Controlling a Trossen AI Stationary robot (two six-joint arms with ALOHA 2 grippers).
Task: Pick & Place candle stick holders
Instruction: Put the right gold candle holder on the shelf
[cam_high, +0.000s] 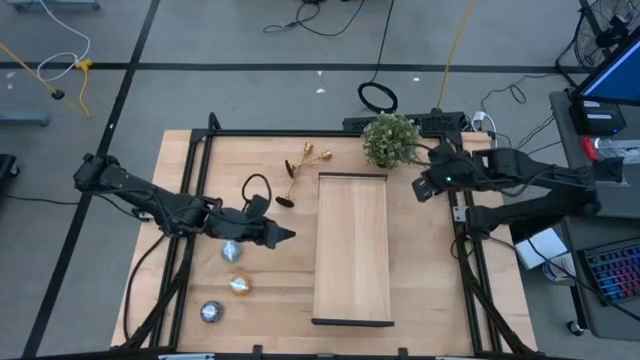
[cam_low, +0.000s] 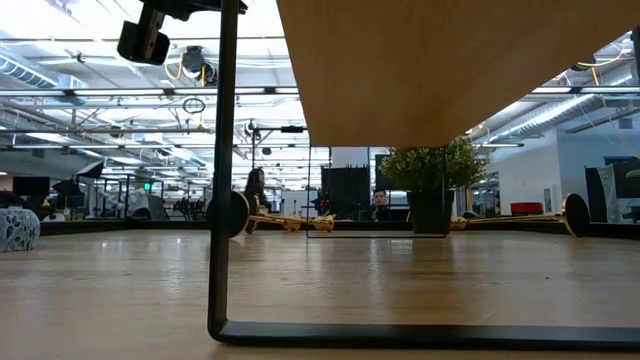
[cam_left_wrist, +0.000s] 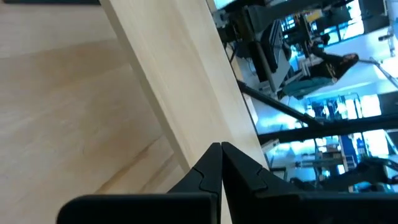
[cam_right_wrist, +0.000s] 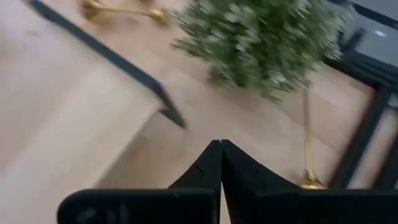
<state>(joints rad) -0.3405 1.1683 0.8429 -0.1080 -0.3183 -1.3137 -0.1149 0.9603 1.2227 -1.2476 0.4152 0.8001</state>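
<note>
Two gold candle stick holders (cam_high: 305, 160) lie on their sides on the table, left of the far end of the raised wooden tray (cam_high: 350, 245). One of them shows in the right wrist view (cam_right_wrist: 118, 9). A third holder (cam_right_wrist: 306, 130) lies on its side by the potted plant (cam_high: 390, 138), and also shows in the low view (cam_low: 520, 217). My left gripper (cam_high: 288, 235) is shut and empty, high over the table just left of the tray. My right gripper (cam_high: 428, 175) is shut and empty, right of the tray's far corner, pointing at the plant.
Three round tealight discs (cam_high: 230, 250) (cam_high: 240, 285) (cam_high: 210, 312) sit near the table's left front. A black cable loop (cam_high: 257, 187) lies behind my left gripper. The tray stands on a black metal frame (cam_low: 225, 200). Black rails (cam_high: 470, 260) edge the table.
</note>
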